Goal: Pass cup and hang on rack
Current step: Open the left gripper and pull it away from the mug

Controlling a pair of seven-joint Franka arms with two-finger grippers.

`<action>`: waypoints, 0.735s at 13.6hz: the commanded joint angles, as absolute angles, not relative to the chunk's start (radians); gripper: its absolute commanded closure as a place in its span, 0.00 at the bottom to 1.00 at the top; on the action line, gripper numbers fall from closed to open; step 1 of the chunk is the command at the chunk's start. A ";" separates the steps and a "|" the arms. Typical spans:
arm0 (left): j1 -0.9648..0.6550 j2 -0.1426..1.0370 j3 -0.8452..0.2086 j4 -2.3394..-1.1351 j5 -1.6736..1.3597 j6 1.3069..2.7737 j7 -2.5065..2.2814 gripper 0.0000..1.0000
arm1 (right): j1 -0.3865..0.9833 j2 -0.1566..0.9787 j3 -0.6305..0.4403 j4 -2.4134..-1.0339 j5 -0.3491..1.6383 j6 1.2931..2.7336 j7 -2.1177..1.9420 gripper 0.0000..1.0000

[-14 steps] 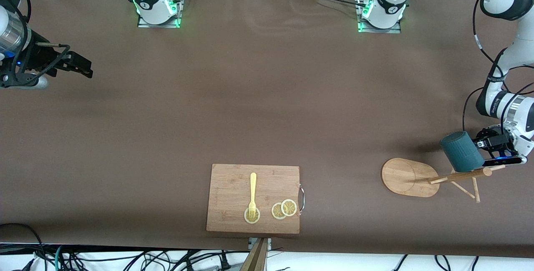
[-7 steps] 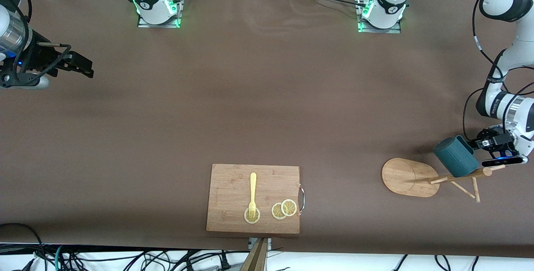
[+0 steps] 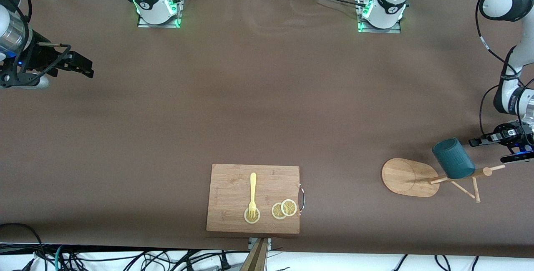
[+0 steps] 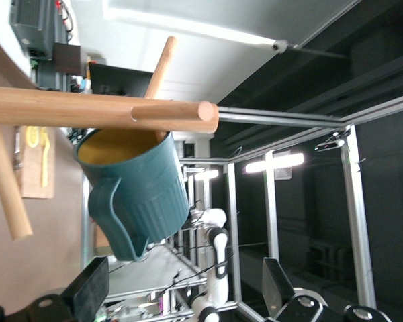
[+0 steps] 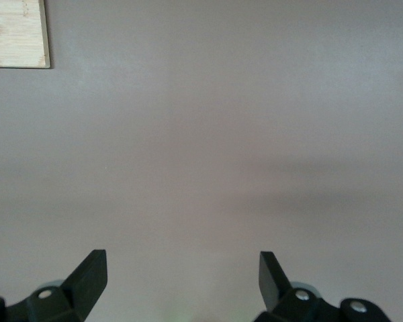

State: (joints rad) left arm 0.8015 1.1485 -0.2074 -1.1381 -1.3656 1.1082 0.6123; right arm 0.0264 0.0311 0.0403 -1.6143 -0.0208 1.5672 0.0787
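Hanging on the rack [image 3: 411, 177], the cup [image 3: 453, 158] is freed; left gripper [image 3: 479, 141] has spread and withdrawn

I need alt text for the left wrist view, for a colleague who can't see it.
A teal cup hangs on a peg of the wooden rack, its yellow inside showing and its handle toward the camera. The left hand sits apart from the cup, fingers open and empty.

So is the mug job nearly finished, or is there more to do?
Nearly finished. The cup hangs on a peg of the rack, with nothing gripping it. The left gripper is open beside the cup, empty. The right gripper waits open over the right arm's end of the table. Only moving the left arm away seems left.
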 commanded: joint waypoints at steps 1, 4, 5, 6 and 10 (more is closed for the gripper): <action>0.793 1.112 -0.195 -1.060 -1.257 1.072 0.609 0.00 | 0.023 0.037 0.046 -1.594 -0.008 1.549 0.091 0.00; 0.796 1.005 -0.196 -1.058 -1.056 1.066 0.611 0.00 | 0.023 0.037 0.046 -1.594 -0.009 1.549 0.091 0.00; 0.795 0.956 -0.193 -1.060 -0.996 1.066 0.611 0.00 | 0.023 0.037 0.046 -1.594 -0.008 1.551 0.091 0.00; 0.790 0.919 -0.198 -1.060 -0.907 1.071 0.611 0.00 | 0.023 0.037 0.046 -1.594 -0.008 1.549 0.091 0.00; 0.743 0.804 -0.209 -1.063 -0.665 1.104 0.612 0.00 | 0.025 0.035 0.046 -1.594 -0.008 1.548 0.089 0.00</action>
State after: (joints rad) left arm 0.7875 0.8806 -0.2114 -1.0401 -0.7876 1.0741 0.6092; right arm 0.0267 0.0311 0.0404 -1.6141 -0.0205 1.5670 0.0787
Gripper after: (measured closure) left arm 0.000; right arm 0.000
